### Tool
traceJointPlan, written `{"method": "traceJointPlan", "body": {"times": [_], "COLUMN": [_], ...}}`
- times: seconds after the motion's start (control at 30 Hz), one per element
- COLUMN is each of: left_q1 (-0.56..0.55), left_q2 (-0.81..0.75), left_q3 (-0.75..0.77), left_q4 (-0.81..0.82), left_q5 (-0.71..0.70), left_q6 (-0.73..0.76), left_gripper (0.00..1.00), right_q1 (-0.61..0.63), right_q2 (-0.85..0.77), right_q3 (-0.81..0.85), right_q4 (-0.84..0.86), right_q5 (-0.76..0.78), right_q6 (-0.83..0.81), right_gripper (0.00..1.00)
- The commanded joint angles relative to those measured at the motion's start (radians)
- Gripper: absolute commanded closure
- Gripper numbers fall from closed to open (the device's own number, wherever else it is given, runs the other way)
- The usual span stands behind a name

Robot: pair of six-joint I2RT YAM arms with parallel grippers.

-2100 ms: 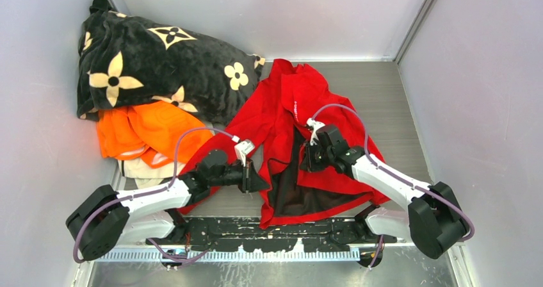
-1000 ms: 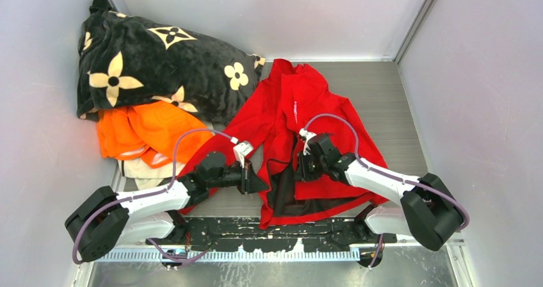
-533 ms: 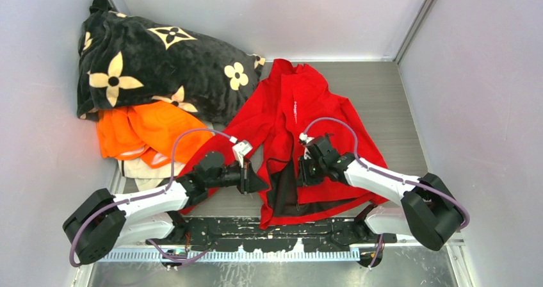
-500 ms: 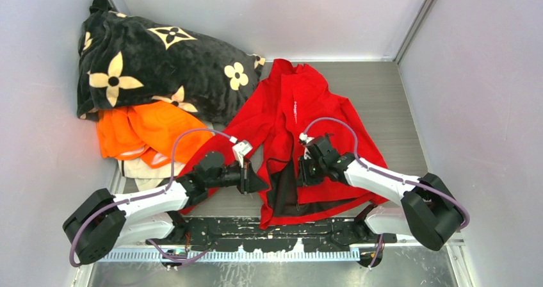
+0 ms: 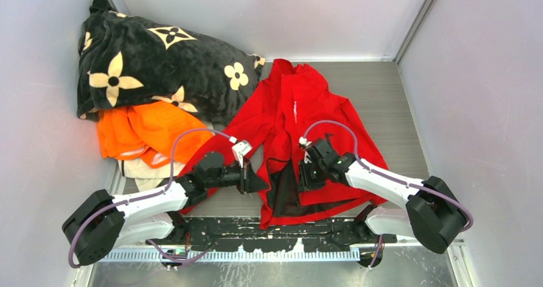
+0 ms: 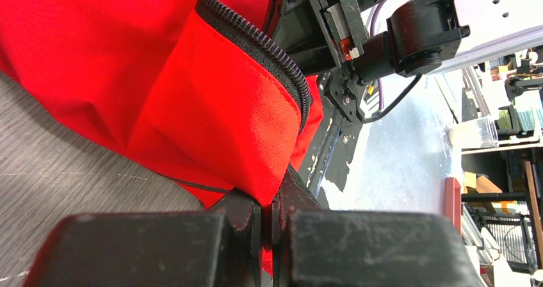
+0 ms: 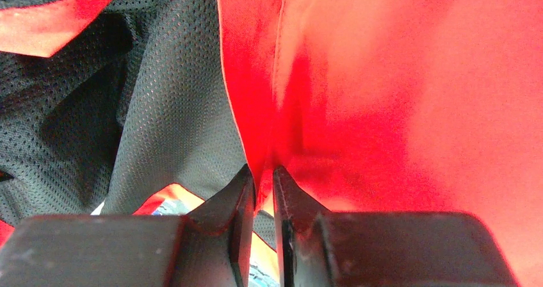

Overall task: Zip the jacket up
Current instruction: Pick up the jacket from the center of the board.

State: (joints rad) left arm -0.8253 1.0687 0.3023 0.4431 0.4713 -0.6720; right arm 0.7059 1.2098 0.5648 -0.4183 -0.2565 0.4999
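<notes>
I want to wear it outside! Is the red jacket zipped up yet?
Not yet. Done: the left arm has hold of the jacket. In hand: the left gripper has its jaws shut on the front edge with the zipper teeth; the right gripper, still part open, has a red edge between its jaws beside the dark lining. The front gapes open. Left: bring the edges together, join the zipper, pull it up.

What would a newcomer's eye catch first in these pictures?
The bright red jacket lies open mid-table, dark lining showing, with the left claw shut on a front edge and the right claw still part open at a red edge. At the far left, a black flowered blanket lies heaped beside an orange garment.
</notes>
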Motion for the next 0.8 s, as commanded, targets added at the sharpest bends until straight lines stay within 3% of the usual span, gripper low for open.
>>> {"method": "traceJointPlan", "body": {"times": [0.0, 0.37, 0.57, 0.77], "left_q1": [-0.001, 0.000, 0.001, 0.000], "left_q2": [-0.018, -0.035, -0.034, -0.043], "left_q3": [0.001, 0.000, 0.000, 0.000], "left_q4": [0.034, 0.020, 0.020, 0.017], "left_q5": [-0.008, -0.010, -0.008, -0.008], "left_q6": [0.018, 0.021, 0.021, 0.021], "left_gripper": [1.00, 1.00, 1.00, 1.00], "right_q1": [0.007, 0.024, 0.027, 0.031], "right_q2": [-0.025, -0.019, -0.010, -0.006], "right_q3": [0.021, 0.005, -0.006, -0.009], "right_q4": [-0.017, -0.004, 0.000, 0.001], "right_q5": [-0.008, -0.025, -0.030, -0.041], "right_q6": [0.008, 0.014, 0.016, 0.016], "right_gripper": [0.77, 0.76, 0.86, 0.87]}}
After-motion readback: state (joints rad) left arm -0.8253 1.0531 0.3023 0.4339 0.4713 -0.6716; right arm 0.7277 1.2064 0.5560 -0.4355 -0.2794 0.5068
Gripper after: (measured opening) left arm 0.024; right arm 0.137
